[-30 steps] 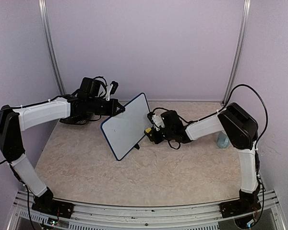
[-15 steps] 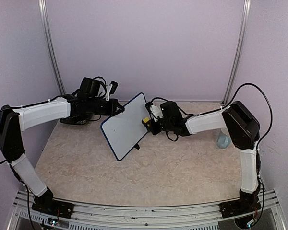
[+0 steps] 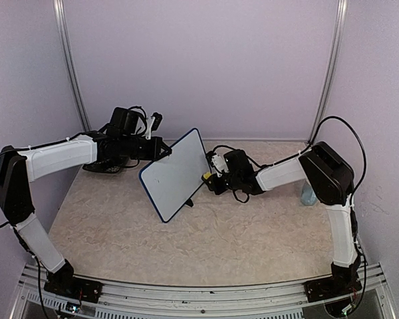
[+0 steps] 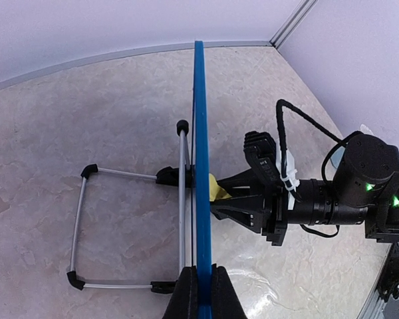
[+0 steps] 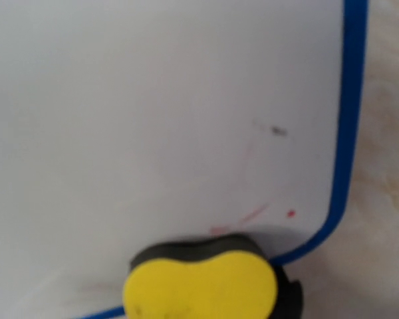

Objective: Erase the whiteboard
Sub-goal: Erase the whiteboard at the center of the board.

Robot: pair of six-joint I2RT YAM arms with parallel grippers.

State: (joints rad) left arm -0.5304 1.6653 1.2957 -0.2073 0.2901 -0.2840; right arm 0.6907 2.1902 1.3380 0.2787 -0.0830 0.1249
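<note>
My left gripper (image 3: 165, 151) clamps whiteboard (image 3: 173, 176) edge. Right gripper (image 3: 209, 178) pinches yellow sponge (image 5: 199, 286) against its face. Mostly wiped, I judge. Faint red smears (image 5: 253, 214) just beyond sponge left.

Soft, even light — faint shadows; the right wrist view blurs the white, blue-framed whiteboard (image 5: 153, 100) and yellow oval sponge (image 5: 199, 287).

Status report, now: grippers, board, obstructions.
Left gripper jaws shut on whiteboard edge. Right gripper jaws shut on sponge at its corner. Faint red marks there. Nothing blocking.
</note>
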